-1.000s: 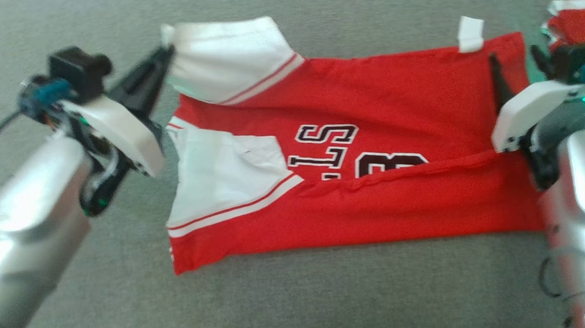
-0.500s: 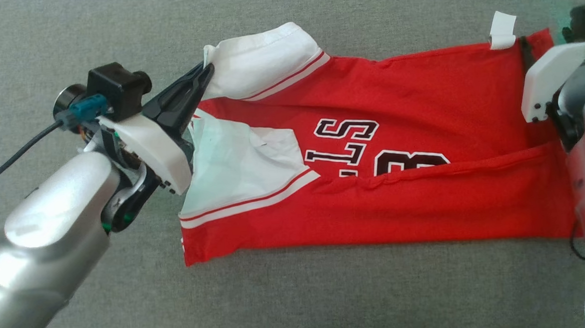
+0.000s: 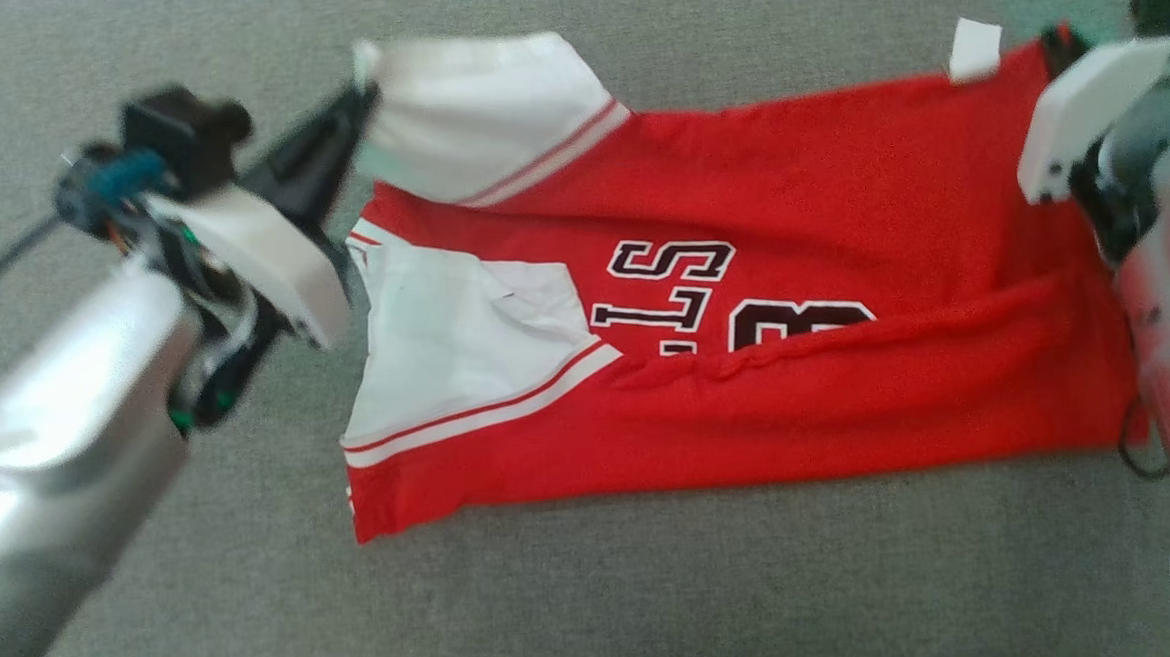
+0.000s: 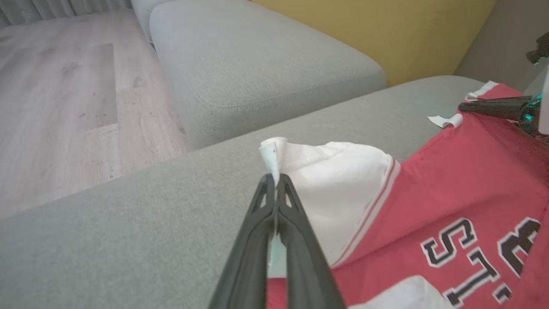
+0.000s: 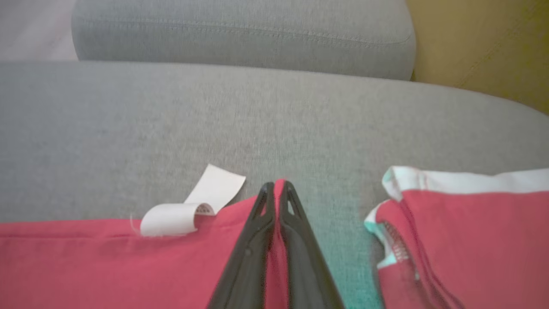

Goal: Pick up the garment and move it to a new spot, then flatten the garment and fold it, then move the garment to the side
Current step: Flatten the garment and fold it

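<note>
Red garment (image 3: pixel 788 188) (white sleeves, black lettering)

You're seeing a grey seat (image 3: pixel 599 588) stretching across, a far cushion (image 4: pixel 257 64) lying behind it, a second red garment (image 5: pixel 463 231) resting at right.

The left gripper (image 4: pixel 274 183) has its fingers pressed together on the rolled edge of the white sleeve (image 4: pixel 334 180) of a red jersey (image 4: pixel 463 180) (black letters outlined in white, an S and a T readable). The jersey lies on a grey sofa seat (image 4: pixel 128 223), the sleeve near its far edge. At the jersey's far corner a white tag (image 4: pixel 446 121) curls up, just beside the right gripper (image 4: pixel 465 106), whose fingers look closed on the red cloth. Beyond the seat are a second grey cushion (image 4: pixel 257 73), a yellow panel (image 4: pixel 386 30) and a wooden floor (image 4: pixel 64 98).
</note>
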Motion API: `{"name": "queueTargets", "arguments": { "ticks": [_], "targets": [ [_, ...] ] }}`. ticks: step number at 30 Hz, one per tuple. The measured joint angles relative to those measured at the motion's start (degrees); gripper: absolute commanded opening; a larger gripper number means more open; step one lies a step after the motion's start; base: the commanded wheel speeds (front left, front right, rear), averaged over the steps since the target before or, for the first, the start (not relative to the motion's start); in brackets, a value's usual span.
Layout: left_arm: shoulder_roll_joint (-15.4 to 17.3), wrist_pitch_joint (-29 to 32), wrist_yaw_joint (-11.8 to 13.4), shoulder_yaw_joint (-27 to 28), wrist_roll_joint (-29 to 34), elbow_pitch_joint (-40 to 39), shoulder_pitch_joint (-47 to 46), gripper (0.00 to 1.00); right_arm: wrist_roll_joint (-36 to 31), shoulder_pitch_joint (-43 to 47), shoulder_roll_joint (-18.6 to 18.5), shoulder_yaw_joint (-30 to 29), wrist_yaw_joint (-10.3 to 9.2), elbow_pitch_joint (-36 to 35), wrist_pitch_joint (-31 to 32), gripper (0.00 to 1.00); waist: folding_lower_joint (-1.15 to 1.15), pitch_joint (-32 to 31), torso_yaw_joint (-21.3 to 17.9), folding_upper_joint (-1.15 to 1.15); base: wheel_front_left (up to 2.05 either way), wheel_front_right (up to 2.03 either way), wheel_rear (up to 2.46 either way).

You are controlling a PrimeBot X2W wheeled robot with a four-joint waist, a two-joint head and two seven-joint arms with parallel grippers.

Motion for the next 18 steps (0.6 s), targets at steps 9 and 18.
{"name": "queueTargets", "arguments": {
  "ticks": [9, 18],
  "targets": [
    [-0.5, -1.7, -0.2, 1.8, 2.6, 7.9, -9.4, 0.0, 12.0, -7.8, 0.6, 5.4, 0.0, -3.2, -6.0, 0.0, 0.01, 1.9, -1.7, 0.0, 0.0, 0.0, 0.0],
    [-4.6, -7.6, -1.4, 1.3, 7.9, 17.7, -16.8, 0.0, 18.8, -10.5, 0.8, 7.6, 0.0, -3.6, -11.2, 0.0, 0.01, 3.2, -2.6, 0.0, 0.0, 0.0, 0.0]
  ]
}}
